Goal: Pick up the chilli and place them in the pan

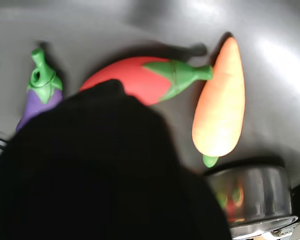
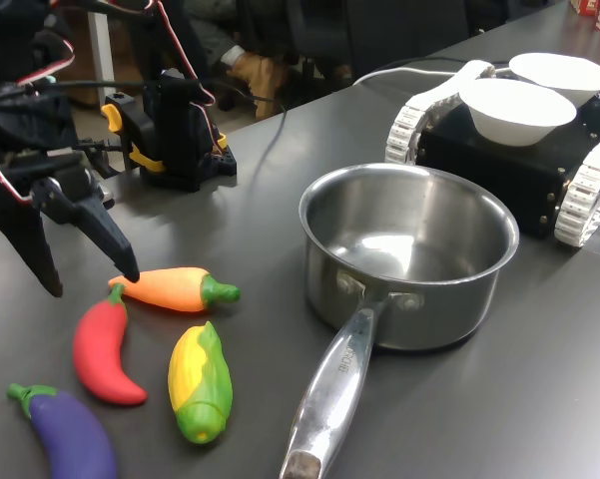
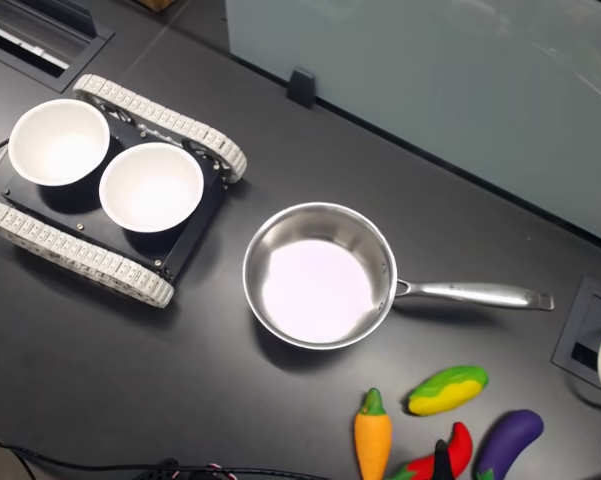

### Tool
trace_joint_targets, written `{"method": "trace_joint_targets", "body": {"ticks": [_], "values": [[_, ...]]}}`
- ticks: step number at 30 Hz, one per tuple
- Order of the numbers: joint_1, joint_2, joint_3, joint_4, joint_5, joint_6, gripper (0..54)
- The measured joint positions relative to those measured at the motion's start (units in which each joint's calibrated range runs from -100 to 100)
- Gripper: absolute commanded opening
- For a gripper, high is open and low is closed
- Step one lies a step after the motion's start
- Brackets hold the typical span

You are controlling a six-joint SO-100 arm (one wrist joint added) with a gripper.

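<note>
1. Wrist view: the chilli [image 1: 135,80] lies on the dark table [image 1: 140,30], between the purple eggplant [image 1: 40,97] and the orange carrot-shaped toy [image 1: 220,102], whose side sits just beside its green stem. The black gripper body blocks the lower part, so the fingertips cannot be told here. The risk, as I judge it: with the carrot toy this close, a closing finger could catch or shove it instead of the chilli.

2. First exterior view: the gripper [image 2: 90,284] has its fingers spread wide and holds nothing. One tip [image 2: 128,271] stands at the spot where the chilli's [image 2: 104,347] stem meets the carrot toy's [image 2: 175,288] tip; whether it touches either I cannot tell. The glossy curved chilli may roll or slip out of a pinch at the stem end. The toy corn [image 2: 200,381] lies just beside it. The pan [image 2: 409,249] stands apart and holds nothing.

3. Second exterior view: the chilli [image 3: 450,455] sits at the bottom edge, a dark fingertip [image 3: 441,462] over it; the pan [image 3: 320,275] is well apart, beside two white bowls [image 3: 150,186].
</note>
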Motion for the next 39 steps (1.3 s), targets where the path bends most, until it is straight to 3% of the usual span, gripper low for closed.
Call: {"method": "trace_joint_targets", "body": {"ticks": [9, 18, 28, 39], "values": [[-0.77, 2.95, 0.00, -2.72, 2.10, 3.58, 37.5], [-0.88, 6.14, 0.00, -6.20, 3.17, 5.23, 36.4], [-3.85, 7.91, 0.09, -6.54, 3.57, 6.89, 34.9], [-7.81, 9.01, 1.36, -6.54, 3.32, 9.55, 29.4]]}}
